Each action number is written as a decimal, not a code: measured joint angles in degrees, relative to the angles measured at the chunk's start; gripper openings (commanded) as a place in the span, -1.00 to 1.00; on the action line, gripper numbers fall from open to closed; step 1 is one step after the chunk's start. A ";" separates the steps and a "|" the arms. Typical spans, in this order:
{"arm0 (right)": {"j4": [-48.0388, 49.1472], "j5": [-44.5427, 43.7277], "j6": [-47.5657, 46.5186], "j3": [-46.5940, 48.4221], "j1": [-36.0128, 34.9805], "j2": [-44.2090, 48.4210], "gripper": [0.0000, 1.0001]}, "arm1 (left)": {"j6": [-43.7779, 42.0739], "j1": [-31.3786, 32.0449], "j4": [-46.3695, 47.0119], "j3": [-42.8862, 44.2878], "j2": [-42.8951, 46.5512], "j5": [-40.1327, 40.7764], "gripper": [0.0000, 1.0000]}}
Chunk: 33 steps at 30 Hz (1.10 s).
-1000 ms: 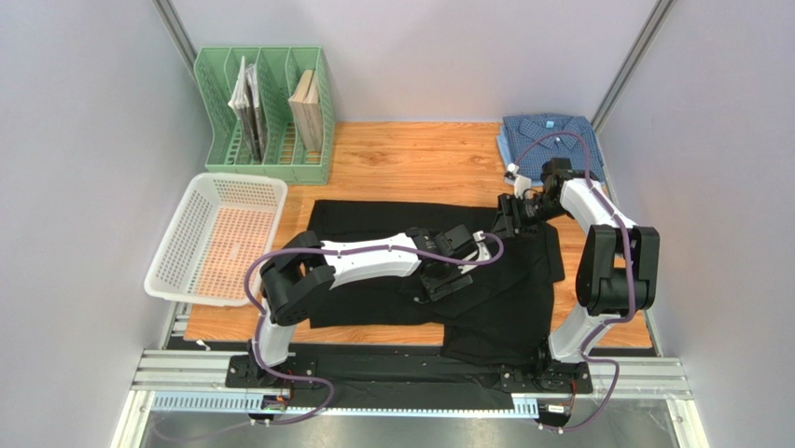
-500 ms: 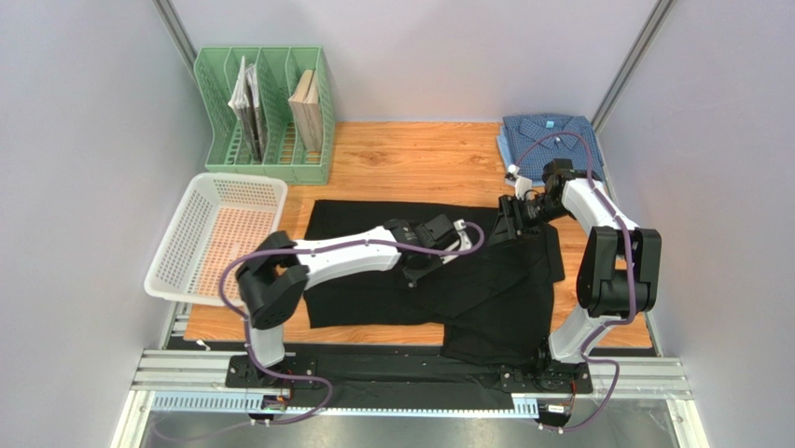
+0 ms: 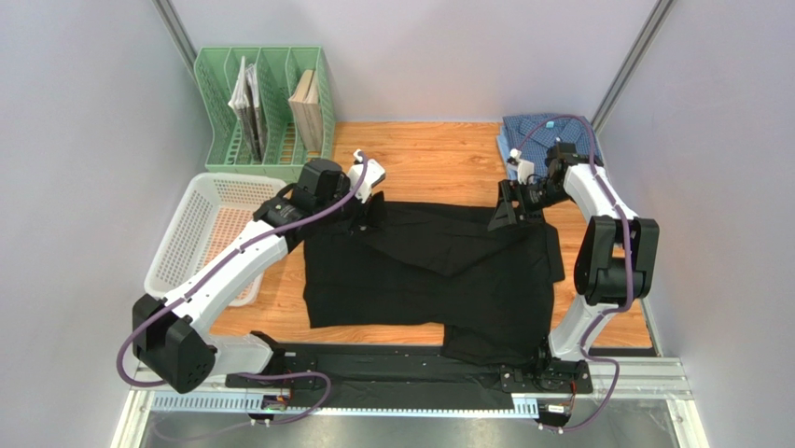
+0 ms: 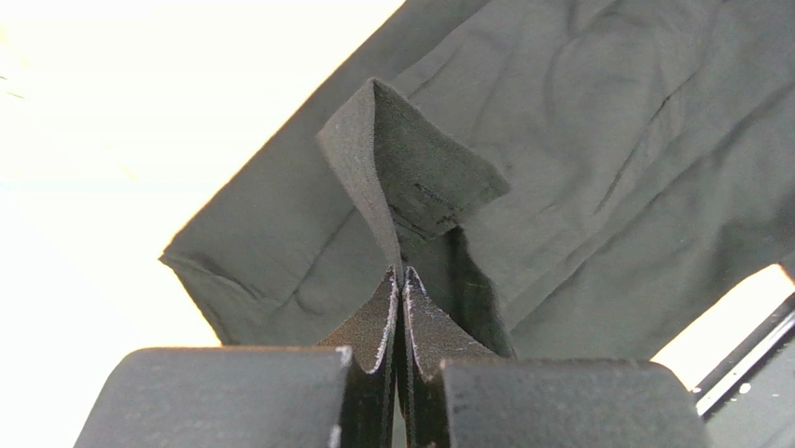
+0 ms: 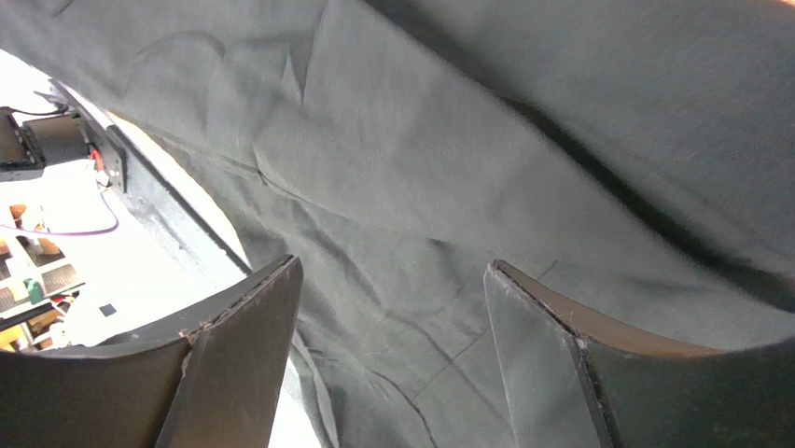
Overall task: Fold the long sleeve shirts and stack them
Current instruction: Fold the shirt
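The black shirt [image 3: 439,280] lies spread and rumpled just right of the white basket [image 3: 177,245]. The folded blue checked shirt [image 3: 536,140] sits farther right, behind it.

The black shirt [image 3: 439,280] is matt, soft woven cloth, faintly creased. The table [image 3: 429,159] shows smooth wood grain. At ten o'clock the white basket [image 3: 177,233] and, at eleven, the green file rack [image 3: 216,112] are perforated plastic.

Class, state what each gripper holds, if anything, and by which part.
The left gripper holds the black shirt, pinching a fold of cloth near its far left corner. The right gripper is open over the same shirt and holds nothing.
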<state>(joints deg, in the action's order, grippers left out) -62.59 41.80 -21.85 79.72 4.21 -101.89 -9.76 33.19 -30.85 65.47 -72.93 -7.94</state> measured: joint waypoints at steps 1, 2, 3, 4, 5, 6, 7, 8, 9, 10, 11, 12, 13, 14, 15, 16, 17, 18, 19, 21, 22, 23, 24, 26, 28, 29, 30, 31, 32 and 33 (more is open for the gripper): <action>-0.09 -0.17 -0.11 0.63 0.02 -1.03 0.52 | -0.22 -1.18 1.25 -1.57 0.07 -1.29 -1.00; -0.11 -0.35 -0.13 1.27 0.11 -2.10 0.49 | -0.35 -2.08 2.27 -3.32 -0.07 -2.32 -1.00; -0.07 -0.59 -0.15 1.70 0.11 -2.99 0.47 | -0.48 -2.56 3.26 -4.96 -0.33 -2.86 -1.00; -0.15 -1.01 -0.15 2.16 0.13 -3.89 0.43 | -0.48 -2.97 4.50 -6.82 -0.66 -3.21 -1.00; -0.07 -1.49 -0.20 2.54 0.13 -4.70 0.41 | -0.48 -3.54 5.81 -8.74 -1.18 -3.48 -1.00; 0.07 -2.10 -0.22 2.75 0.11 -5.33 0.39 | -0.35 -4.09 7.69 -10.71 -1.88 -3.69 -1.00; 0.11 -2.60 -0.24 2.89 0.11 -5.81 0.34 | -0.04 -4.72 9.44 -12.46 -2.56 -4.02 -1.00; 0.17 -3.21 -0.24 2.95 0.11 -6.21 0.32 | 0.31 -5.66 11.17 -14.08 -3.34 -4.39 -1.00; 0.28 -3.76 -0.22 2.95 0.11 -6.49 0.30 | 0.74 -6.75 12.85 -15.34 -4.33 -4.81 -1.00; 0.37 -4.39 -0.22 2.95 0.11 -6.73 0.27 | 0.98 -7.80 13.60 -15.85 -5.57 -5.11 -1.00; 0.46 -5.11 -0.22 2.95 0.11 -6.91 0.25 | 1.31 -8.83 13.94 -15.74 -7.17 -5.66 -1.00; 0.52 -5.55 -0.24 2.95 0.11 -6.97 0.25 | 1.66 -9.88 14.34 -15.28 -8.98 -6.49 -1.00; 0.68 -6.01 -0.20 2.95 0.13 -6.99 0.22 | 1.97 -10.67 14.75 -14.93 -10.38 -7.39 -1.00; 0.74 -6.38 -0.20 2.95 0.13 -6.99 0.22 | 2.16 -11.32 15.04 -14.69 -11.21 -8.41 -1.00; 0.79 -6.82 -0.20 2.95 0.11 -6.99 0.21 | 2.25 -11.76 15.28 -14.45 -11.54 -9.55 -1.00; 0.81 -7.08 -0.17 2.95 0.11 -6.99 0.20 | 2.32 -12.02 15.47 -14.21 -11.41 -11.26 -1.00; 0.85 -7.39 -0.20 2.95 0.11 -6.99 0.19 | 2.36 -12.07 15.67 -13.97 -11.04 -12.76 -1.00; 0.87 -7.74 -0.20 2.95 0.13 -6.99 0.19 | 2.36 -12.04 16.20 -13.84 -10.27 -14.58 -1.00; 0.94 -8.02 -0.20 2.95 0.13 -6.99 0.19 | 2.36 -12.04 16.72 -13.79 -9.07 -16.41 -1.00; 0.96 -8.50 -0.22 2.95 0.13 -6.99 0.18 | 1.90 -11.98 17.14 -13.75 -6.27 -19.43 -1.00; 0.96 -8.66 -0.22 2.95 0.17 -6.99 0.17 | 1.31 -11.96 17.11 -13.68 -4.33 -21.20 -1.00; 0.96 -8.83 -0.22 2.95 0.20 -6.99 0.16 | 0.83 -12.00 17.03 -13.57 -3.21 -22.32 -1.00; 0.96 -8.94 -0.24 2.95 0.24 -6.99 0.16 | -0.07 -12.09 17.05 -13.49 -1.84 -23.85 -1.00; 0.96 -9.20 -0.24 2.95 0.35 -6.99 0.15 | -1.66 -12.46 16.98 -13.46 0.20 -26.80 -1.00; 0.96 -9.46 -0.22 2.95 0.50 -6.99 0.15 | -2.93 -12.87 17.00 -13.46 1.20 -28.55 -1.00; 0.96 -9.68 -0.22 2.95 0.50 -6.99 0.15 | -3.26 -13.09 17.05 -13.46 1.33 -28.94 -1.00; 0.96 -9.88 -0.22 2.97 0.52 -6.99 0.14 | -3.26 -13.35 17.18 -13.49 1.33 -29.05 -1.00; 0.96 -10.05 -0.22 2.99 0.55 -6.99 0.13 | -3.17 -13.99 17.57 -13.64 1.16 -29.11 -1.00; 0.96 -10.29 -0.22 3.06 0.57 -6.99 0.13 | -2.99 -14.51 17.86 -13.66 0.81 -28.68 -1.00; 0.94 -10.45 -0.22 3.23 0.57 -6.99 0.12 | -2.93 -15.28 18.23 -13.51 -0.11 -27.39 -0.94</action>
<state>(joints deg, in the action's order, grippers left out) -61.65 31.35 -22.06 82.96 4.78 -108.88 -12.69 17.91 -12.62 51.96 -73.03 -35.33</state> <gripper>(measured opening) 0.570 0.006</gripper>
